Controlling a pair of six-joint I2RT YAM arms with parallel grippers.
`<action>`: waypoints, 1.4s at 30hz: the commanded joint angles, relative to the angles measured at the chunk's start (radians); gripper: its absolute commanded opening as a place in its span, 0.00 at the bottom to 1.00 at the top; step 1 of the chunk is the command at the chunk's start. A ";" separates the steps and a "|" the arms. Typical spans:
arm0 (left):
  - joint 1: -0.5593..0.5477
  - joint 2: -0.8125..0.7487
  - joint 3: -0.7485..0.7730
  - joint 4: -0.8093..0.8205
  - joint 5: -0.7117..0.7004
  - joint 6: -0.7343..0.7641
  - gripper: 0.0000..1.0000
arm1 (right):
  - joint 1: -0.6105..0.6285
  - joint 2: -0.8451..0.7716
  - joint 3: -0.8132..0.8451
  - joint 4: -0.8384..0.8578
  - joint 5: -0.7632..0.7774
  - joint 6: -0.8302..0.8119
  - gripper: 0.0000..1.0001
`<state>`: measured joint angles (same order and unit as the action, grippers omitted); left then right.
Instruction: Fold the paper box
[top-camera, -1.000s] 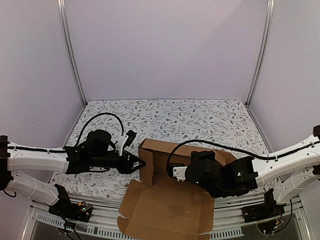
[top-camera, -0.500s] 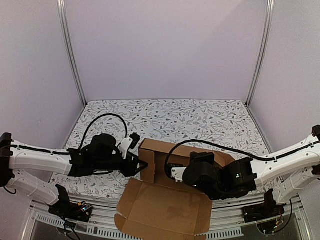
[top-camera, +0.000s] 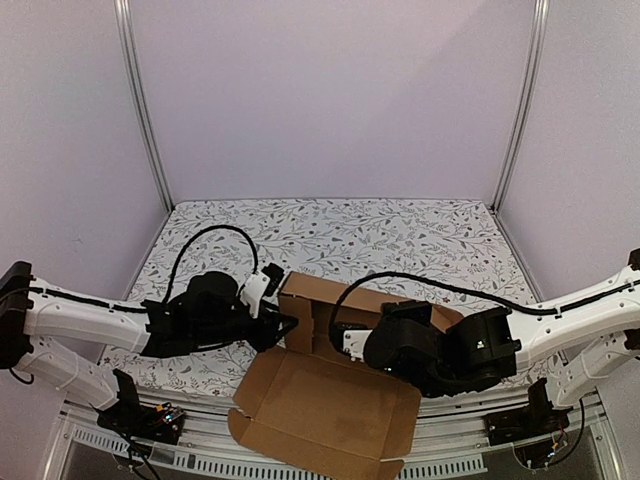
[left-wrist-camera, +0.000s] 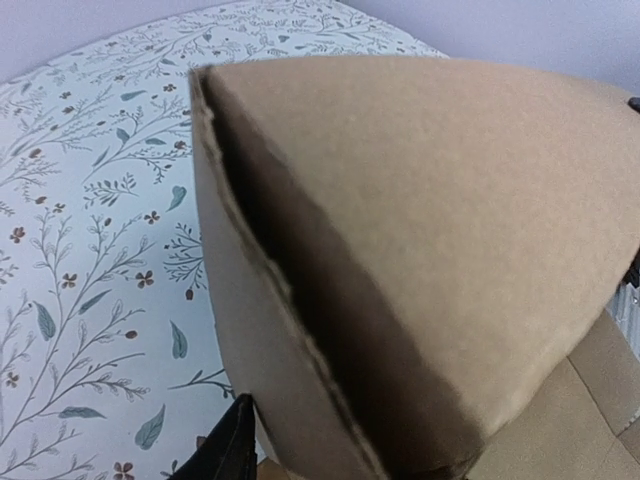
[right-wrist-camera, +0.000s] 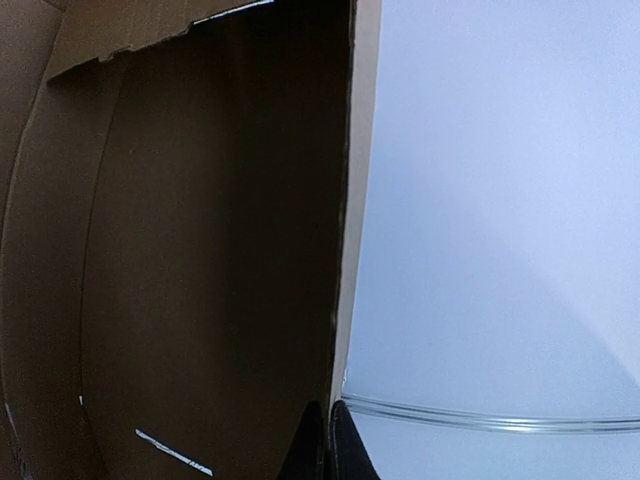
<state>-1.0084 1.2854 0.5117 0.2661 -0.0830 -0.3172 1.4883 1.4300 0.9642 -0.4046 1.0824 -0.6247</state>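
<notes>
I see the paper box (top-camera: 330, 420) near the front edge of the table (top-camera: 400, 235), between my two arms. It is plain brown cardboard and it is only partly folded. One big flap lies flat and points at me, hanging a little over the front edge. Behind that flap, the side walls and the back wall stand up. The table has a white cloth with a pattern of leaves and little flowers.

My left gripper (top-camera: 287, 326) is at the left wall of the box, right up against it. In the left wrist view the cardboard (left-wrist-camera: 420, 200) fills most of the picture. There I see the thin cut edge of a wall, with a second layer of cardboard bending in behind it. Only one dark finger (left-wrist-camera: 235, 450) shows, low down on the outer side of that wall. The other finger is hidden, so I cannot tell if this gripper is holding the wall or is loose.

My right gripper (top-camera: 350, 345) is at the top edge of the box's back wall. In the right wrist view its two fingers are squeezed together (right-wrist-camera: 328, 420). The edge of a brown wall (right-wrist-camera: 200, 250) runs straight down to the fingertips. I cannot tell if any cardboard is pinched between them.
</notes>
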 joint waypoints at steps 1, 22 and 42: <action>-0.016 0.023 0.016 0.109 -0.077 0.021 0.37 | 0.028 0.030 0.036 -0.045 -0.049 0.052 0.00; -0.048 0.175 0.098 0.241 -0.138 0.110 0.00 | 0.035 0.075 0.123 -0.176 -0.120 0.291 0.00; -0.059 0.298 0.106 0.317 -0.224 0.199 0.36 | 0.033 0.116 0.144 -0.214 -0.162 0.472 0.00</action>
<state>-1.0485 1.5497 0.6250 0.4557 -0.3275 -0.1482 1.4986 1.5349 1.1187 -0.6559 1.0515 -0.2134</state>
